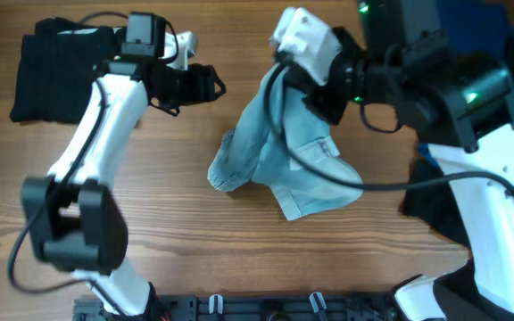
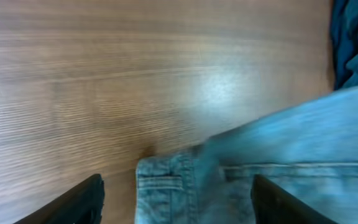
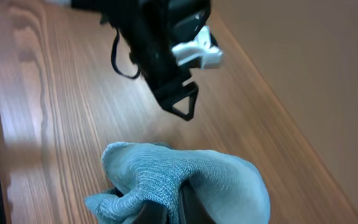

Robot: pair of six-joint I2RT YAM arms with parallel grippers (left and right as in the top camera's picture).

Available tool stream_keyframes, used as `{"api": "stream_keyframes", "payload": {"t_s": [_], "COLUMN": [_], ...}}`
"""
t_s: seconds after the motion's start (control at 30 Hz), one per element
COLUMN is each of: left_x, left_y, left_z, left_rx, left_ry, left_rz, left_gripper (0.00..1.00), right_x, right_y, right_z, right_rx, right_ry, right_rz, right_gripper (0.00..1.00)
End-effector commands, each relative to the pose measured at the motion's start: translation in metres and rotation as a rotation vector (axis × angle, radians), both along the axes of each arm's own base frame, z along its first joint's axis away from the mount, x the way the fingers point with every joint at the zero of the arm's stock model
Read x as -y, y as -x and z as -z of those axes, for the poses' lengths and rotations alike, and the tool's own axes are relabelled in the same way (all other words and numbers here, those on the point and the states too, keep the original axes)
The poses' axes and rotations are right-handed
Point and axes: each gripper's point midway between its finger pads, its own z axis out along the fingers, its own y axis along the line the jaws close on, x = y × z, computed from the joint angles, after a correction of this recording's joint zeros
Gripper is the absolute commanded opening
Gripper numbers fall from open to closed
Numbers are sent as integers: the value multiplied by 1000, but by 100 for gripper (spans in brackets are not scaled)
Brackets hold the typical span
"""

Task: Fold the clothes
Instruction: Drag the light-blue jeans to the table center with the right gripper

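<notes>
The denim shorts (image 1: pixel 297 165) lie mid-desk. Their near end is heaped on the desk (image 1: pixel 194 241), and the far end is drawn up off the wood. The long axis runs from the near heap, a hem corner poking out toward the left arm's side, up and away to the lifted corner.

That corner is pinched in the right pincer (image 3: pixel 169 208), which is clamped shut with pale denim bulging around its fingers. The right arm reaches in from its own side, forearm across the cloth and wrist turned toward the middle of the desk.

A little farther out, the left pincer (image 1: pixel 212 85) hangs over bare wood just beside the raised cloth, not touching it. Its jaws stand wide and hold nothing. The shorts lie to its right and slightly nearer, and its wrist view shows a seamed edge below and between the fingers. The left arm is stretched forward, elbow low, and looks best placed to take that free edge.

Farthest back on the left rests a black garment (image 1: pixel 52 71). A navy garment (image 1: pixel 422 205) sits under the right arm.
</notes>
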Motion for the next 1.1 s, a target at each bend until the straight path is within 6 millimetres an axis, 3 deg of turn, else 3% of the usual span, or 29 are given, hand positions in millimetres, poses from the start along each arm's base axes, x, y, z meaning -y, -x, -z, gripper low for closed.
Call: {"api": "stream_keyframes", "payload": {"t_s": [0.0,0.27,0.47,0.77,0.8,0.83,0.93,0.97,1.0,1.07], "left_x": [28,60,83,87,88,88,97,99,101,103], "left_y": [2,6,18,19,19,19,20,20,19,14], "left_z": [23,69,88,109,111,114,110,109,109,107], "left_rx": [-52,-135,-159,-186,-190,-192,-186,-181,-181,-182], "left_ry": [151,216,203,202,202,203,246,253,256,269], "left_rz": [125,199,270,275,274,275,298,302,295,268], "left_gripper": [80,100,100,100,96,84,24,11,4,4], "right_x": [3,12,14,18,18,18,17,16,16,16], "right_y": [-5,-14,-19,-25,-26,-27,-29,-30,-31,-32], "right_z": [-7,-6,-6,-2,-2,-3,-6,-7,-8,-9], "right_rx": [-38,-50,-51,-90,-93,-99,-94,-94,-91,-89], "right_ry": [-85,-95,-101,-117,-121,-130,-143,-148,-154,-159], "right_rz": [1,47,64,107,111,122,128,132,135,138], "right_gripper": [4,4,4,4,4,4,4,4,4,4]}}
